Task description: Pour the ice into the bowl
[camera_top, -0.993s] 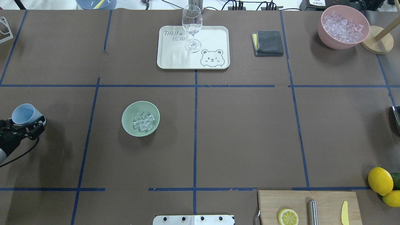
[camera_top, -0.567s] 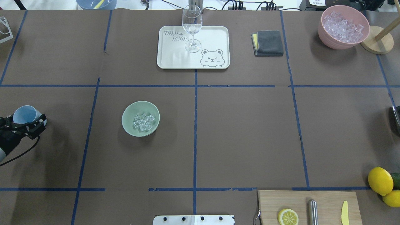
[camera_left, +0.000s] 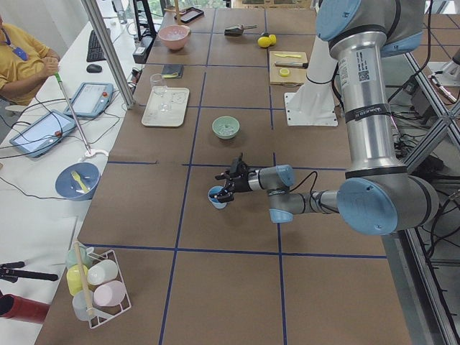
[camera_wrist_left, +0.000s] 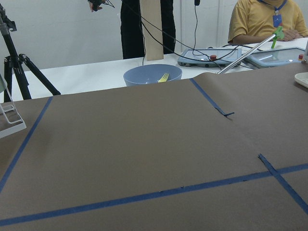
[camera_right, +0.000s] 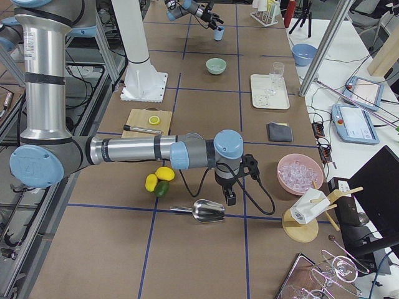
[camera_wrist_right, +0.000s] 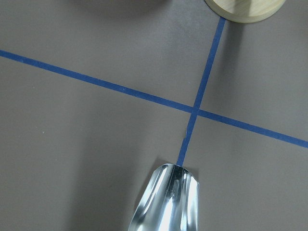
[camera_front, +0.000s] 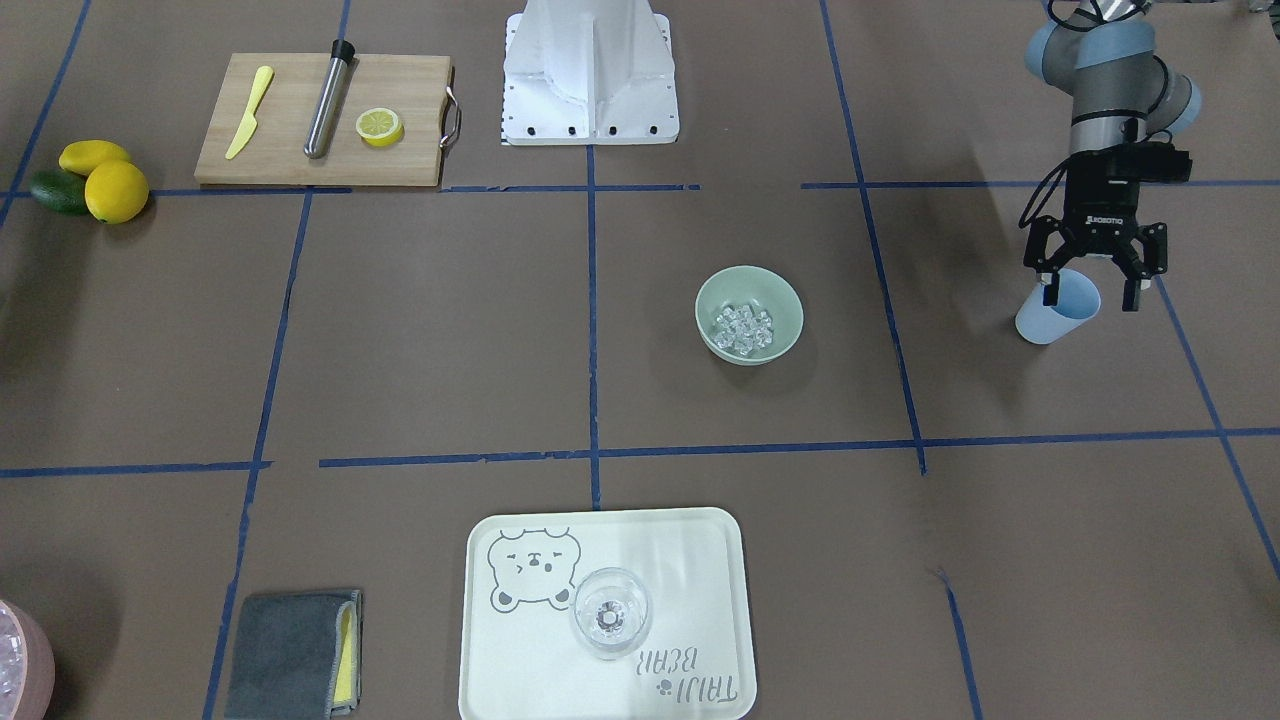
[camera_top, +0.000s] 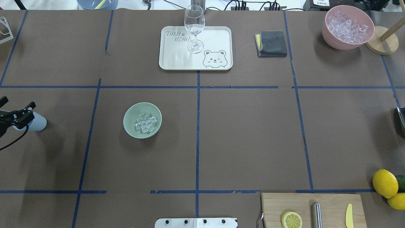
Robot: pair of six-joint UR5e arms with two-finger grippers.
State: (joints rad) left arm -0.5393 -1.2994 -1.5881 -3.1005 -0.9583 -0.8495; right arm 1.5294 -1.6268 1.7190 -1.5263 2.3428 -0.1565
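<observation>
The pale sage-green bowl [camera_top: 129,114] stands left of the table's middle with a small heap of clear ice [camera_top: 145,123] in it. The bowl [camera_front: 775,292] and ice [camera_front: 743,330] also show in the front-facing view. A light blue cup [camera_top: 38,122] stands on the table at the far left, apart from the bowl. My left gripper [camera_top: 19,110] is open, its fingers spread at the cup's top [camera_front: 1058,315]. My right gripper [camera_right: 229,198] shows only in the exterior right view, above a metal scoop [camera_right: 206,210]; it is open.
A pink container [camera_top: 329,34] full of ice is at the back right beside a wooden stand [camera_top: 383,44]. A tray [camera_top: 215,34] with a wine glass [camera_top: 194,25], a grey cloth [camera_top: 272,43], a cutting board [camera_top: 329,202] and lemons [camera_top: 384,183] ring the table.
My left gripper has opened and let go of the light blue cup, which now stands on the table. The gripper has moved up. Bowl and ice are unchanged.
</observation>
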